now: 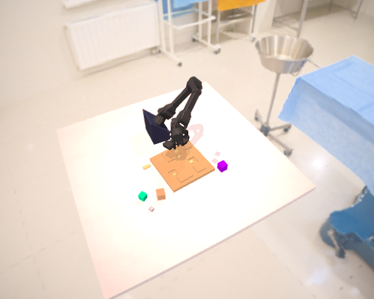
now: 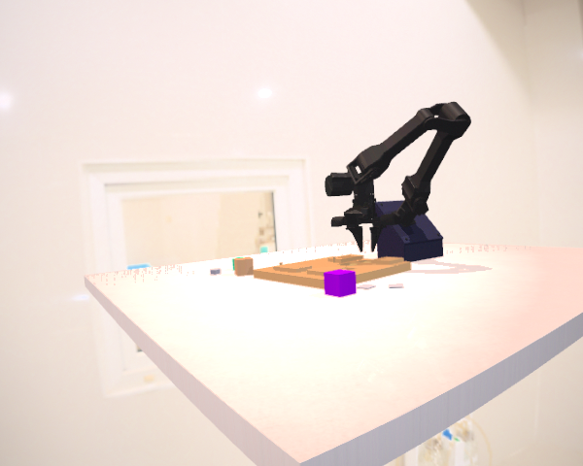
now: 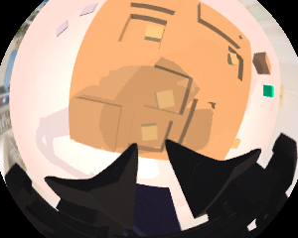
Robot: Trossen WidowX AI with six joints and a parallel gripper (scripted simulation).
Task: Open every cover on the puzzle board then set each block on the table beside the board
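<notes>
The orange puzzle board [image 1: 161, 166] [image 2: 282, 278] [image 3: 89, 59] lies flat on the table. Its covers share the board's colour, with dark edges and tracks around them; I cannot tell how far each stands open. Several small yellow squares show on it: one [image 1: 191, 161] [image 3: 154, 32], one near a corner [image 1: 174, 174] [image 3: 232, 59], and two close together, one [image 1: 179, 156] [image 3: 165, 99] and another [image 3: 149, 132] nearest the fingers. I cannot tell blocks from knobs. My gripper [image 1: 175, 148] [image 2: 366, 249] [image 3: 152, 144] is part open and empty, pointing down above the board's edge by the arm base.
A yellow bar [image 1: 146, 166] lies beside the board. A brown block [image 1: 161, 194] [image 2: 243, 266], a green cube [image 1: 143, 195] and a small mauve block [image 1: 151, 208] lie off one corner. A purple cube [image 1: 222, 166] [image 2: 339, 282] and two flat pink tiles lie at the opposite side.
</notes>
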